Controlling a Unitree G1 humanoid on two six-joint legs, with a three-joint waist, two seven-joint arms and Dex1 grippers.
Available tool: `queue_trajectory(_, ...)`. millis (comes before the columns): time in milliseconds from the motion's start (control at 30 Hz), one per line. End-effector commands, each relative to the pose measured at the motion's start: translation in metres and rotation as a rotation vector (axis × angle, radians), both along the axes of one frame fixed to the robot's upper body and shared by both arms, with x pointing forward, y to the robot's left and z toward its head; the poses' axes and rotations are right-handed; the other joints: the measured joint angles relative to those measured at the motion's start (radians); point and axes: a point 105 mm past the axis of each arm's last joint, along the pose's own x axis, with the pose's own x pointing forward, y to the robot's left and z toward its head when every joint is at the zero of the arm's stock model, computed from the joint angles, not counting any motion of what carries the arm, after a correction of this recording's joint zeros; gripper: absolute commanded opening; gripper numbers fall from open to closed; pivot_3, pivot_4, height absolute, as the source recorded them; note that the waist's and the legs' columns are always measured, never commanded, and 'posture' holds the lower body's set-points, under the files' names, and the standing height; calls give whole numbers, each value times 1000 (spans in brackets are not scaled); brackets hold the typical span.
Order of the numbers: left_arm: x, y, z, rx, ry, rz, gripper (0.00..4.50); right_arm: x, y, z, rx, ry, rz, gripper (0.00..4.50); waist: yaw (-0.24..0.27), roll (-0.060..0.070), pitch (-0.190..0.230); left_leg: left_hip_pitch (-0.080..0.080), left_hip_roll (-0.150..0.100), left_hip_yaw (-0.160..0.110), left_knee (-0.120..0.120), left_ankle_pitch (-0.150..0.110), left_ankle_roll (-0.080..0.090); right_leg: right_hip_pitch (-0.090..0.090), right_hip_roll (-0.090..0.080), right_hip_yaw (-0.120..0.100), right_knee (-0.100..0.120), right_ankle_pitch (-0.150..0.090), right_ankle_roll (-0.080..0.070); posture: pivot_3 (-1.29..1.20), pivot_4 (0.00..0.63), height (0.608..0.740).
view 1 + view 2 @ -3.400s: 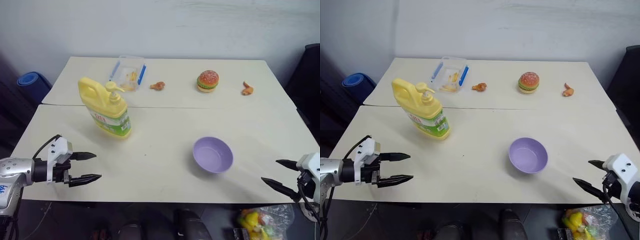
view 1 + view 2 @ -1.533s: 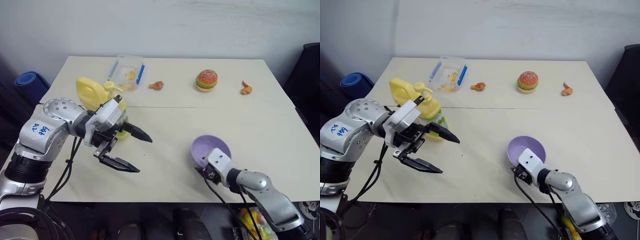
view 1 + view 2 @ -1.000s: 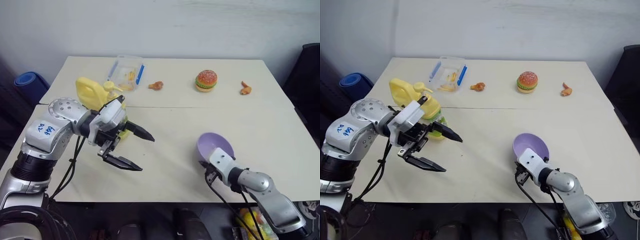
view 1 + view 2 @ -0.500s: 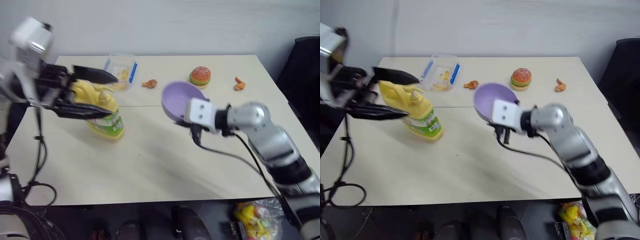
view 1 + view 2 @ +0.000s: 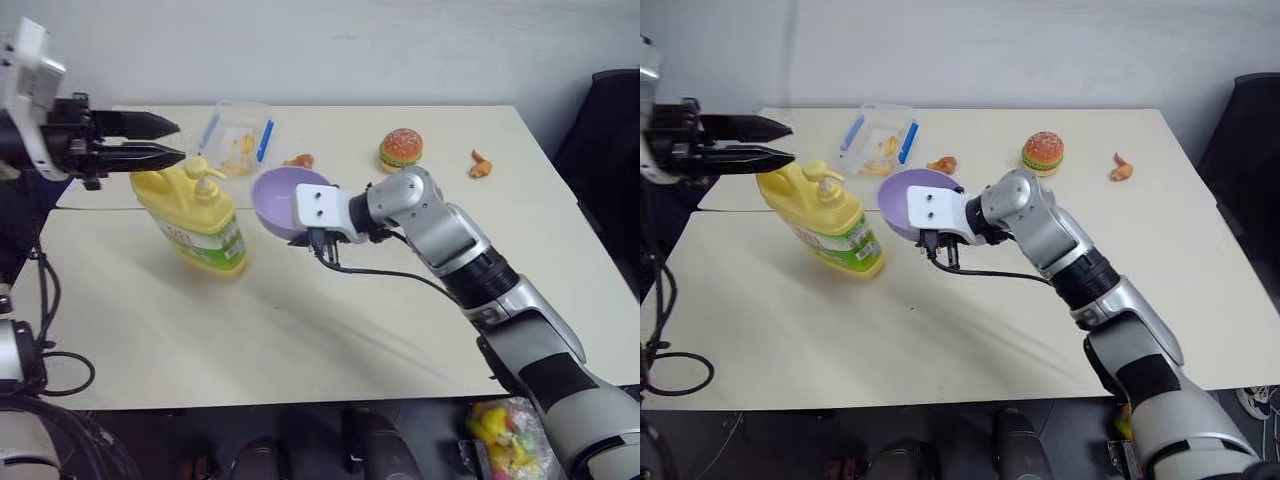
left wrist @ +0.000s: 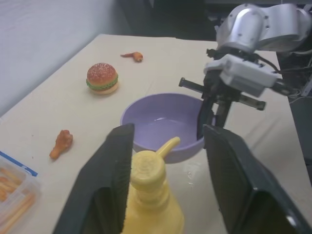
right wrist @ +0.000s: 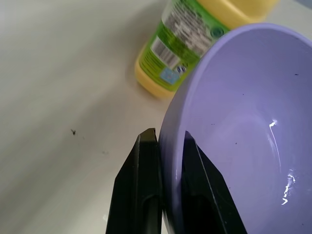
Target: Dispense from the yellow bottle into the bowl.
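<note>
At the left, the left gripper hovered just above the pump top of the yellow bottle, its fingers parted a little and closed on nothing, while the bottle stood on the table. To its right the right gripper pinched the near rim of the bowl, holding it tilted in the air close beside the pump spout. A push on the pump that landed off-centre could probably tip the bottle, and a stream might miss the tilted bowl.
</note>
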Motion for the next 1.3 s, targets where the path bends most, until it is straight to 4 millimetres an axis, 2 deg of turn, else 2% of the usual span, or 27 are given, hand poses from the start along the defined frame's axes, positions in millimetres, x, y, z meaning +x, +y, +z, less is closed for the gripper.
queue_trajectory(33, 3, 2, 10, 22, -66, 21, 991, -8, 12, 24, 15, -55, 58, 0, -4, 0, 0, 0, 0, 0, 0, 0, 0, 0, 0, -1, 0, 0, 0, 0, 150, 740)
queue_trajectory(133, 9, -1, 4, 43, -73, 19, 65, -12, 22, 35, 24, -56, 80, 0, -9, 0, 0, 0, 0, -1, 0, 0, 0, 0, -2, -4, 0, 0, -1, 0, 150, 740)
queue_trajectory(167, 11, -2, 3, 44, -76, 22, 28, -13, 24, 37, 27, -55, 85, 0, -9, 0, 0, 0, 0, -1, 0, 0, 0, -1, -3, -5, 1, -1, -1, 0, 150, 740)
queue_trajectory(400, 13, -5, 4, 22, -91, 4, 28, -23, 40, 50, 51, -24, 121, 0, -12, 0, 0, 0, -1, -8, 0, 0, 0, -2, -7, -14, 3, -1, -2, 0, 150, 740)
queue_trajectory(600, 9, 2, 7, 20, -102, 16, 28, -34, 43, 53, 36, -21, 154, 0, -18, 0, 0, -2, -1, -12, 0, 0, 0, -2, -8, -16, 4, -1, -2, 0, 150, 740)
queue_trajectory(733, 1, 9, 14, 15, -106, 15, 28, -34, 44, 53, 27, -36, 158, 0, -28, 0, 0, -2, -1, -14, 0, 0, 0, -2, -8, -17, 4, -1, -2, 0, 150, 740)
queue_trajectory(933, -4, 16, 14, 43, -97, 25, 28, -28, 44, 55, 26, -64, 144, 0, -29, 0, 0, -2, -1, -14, 0, 0, 0, -2, -8, -18, 4, -2, -3, 0, 150, 740)
queue_trajectory(1300, -3, 17, -7, 123, -65, 30, 28, -21, 42, 54, 11, -85, 137, 0, -30, 0, 0, -3, -1, -15, 0, 0, 0, -2, -8, -18, 4, -2, -3, 0, 150, 740)
